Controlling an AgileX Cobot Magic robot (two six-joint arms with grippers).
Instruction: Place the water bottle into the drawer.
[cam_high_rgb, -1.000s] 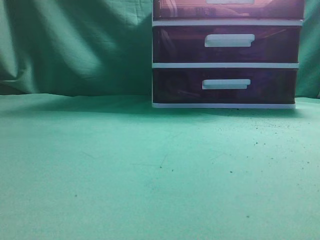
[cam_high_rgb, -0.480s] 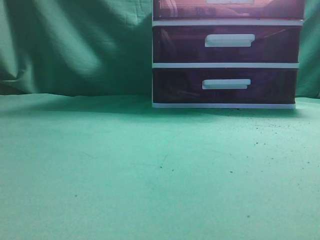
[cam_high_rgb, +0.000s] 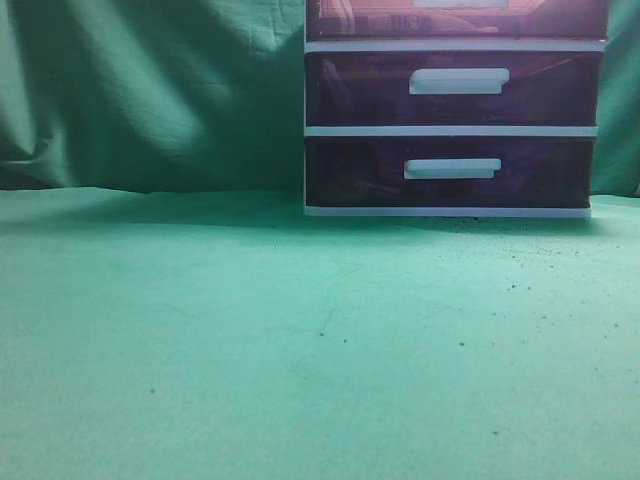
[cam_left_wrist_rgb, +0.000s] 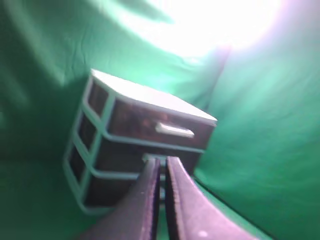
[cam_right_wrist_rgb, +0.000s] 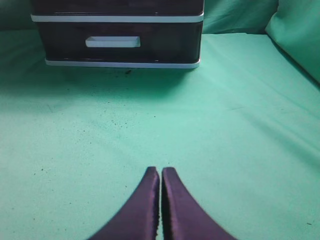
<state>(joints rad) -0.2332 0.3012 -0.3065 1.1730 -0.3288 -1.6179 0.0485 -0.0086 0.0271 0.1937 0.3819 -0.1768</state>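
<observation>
A dark three-drawer cabinet (cam_high_rgb: 450, 110) with white frames and white handles stands at the back right of the green table; all drawers look shut. It also shows in the left wrist view (cam_left_wrist_rgb: 140, 135) and the right wrist view (cam_right_wrist_rgb: 120, 35). The water bottle is not in view in any frame. My left gripper (cam_left_wrist_rgb: 161, 161) is shut and empty, raised and pointing at the cabinet's front. My right gripper (cam_right_wrist_rgb: 160, 171) is shut and empty, low over the cloth, well in front of the cabinet. Neither gripper shows in the exterior view.
A green cloth (cam_high_rgb: 250, 340) covers the table and hangs as a backdrop (cam_high_rgb: 150, 90). Small dark specks lie on the cloth in front of the cabinet. A fold of cloth rises at the right in the right wrist view (cam_right_wrist_rgb: 300, 30).
</observation>
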